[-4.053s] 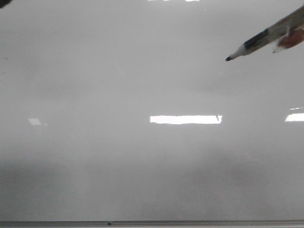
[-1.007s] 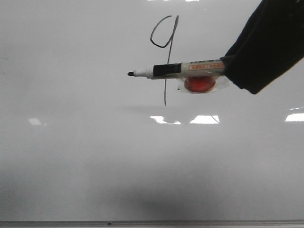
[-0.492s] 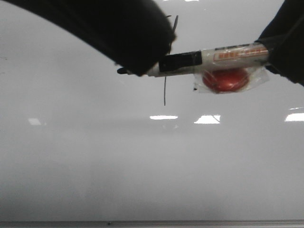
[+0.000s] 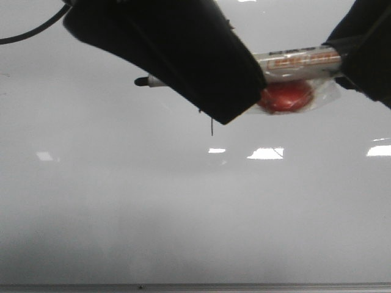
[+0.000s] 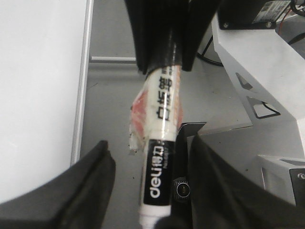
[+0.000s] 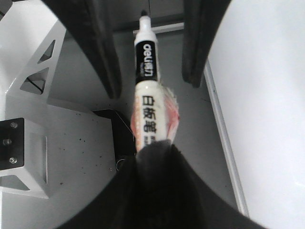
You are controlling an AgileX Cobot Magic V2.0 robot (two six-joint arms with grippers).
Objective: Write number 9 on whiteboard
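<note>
My right gripper [image 6: 155, 157] clamped the marker [image 4: 299, 59] level; my left gripper [image 5: 143, 191], fingers apart, straddled its tip.

marker [image 5: 162, 157] | black band: "deli" | barrel: Chinese characters

The whiteboard [image 4: 183, 207] fills the front view, its frame edge along the bottom. In front of its upper part a marker [image 4: 299, 60] lies roughly level, tip to the left. Its rear end sits in the right gripper [image 4: 366, 52] at the upper right, and a round object [image 4: 284, 96] hangs just beneath its barrel. The left gripper [image 4: 183, 55] comes in from the upper left, its fingers on either side of the marker's front half. Behind it, only the lower end of the number 9 [image 4: 211, 127] shows on the board, just below the gripper.
</note>
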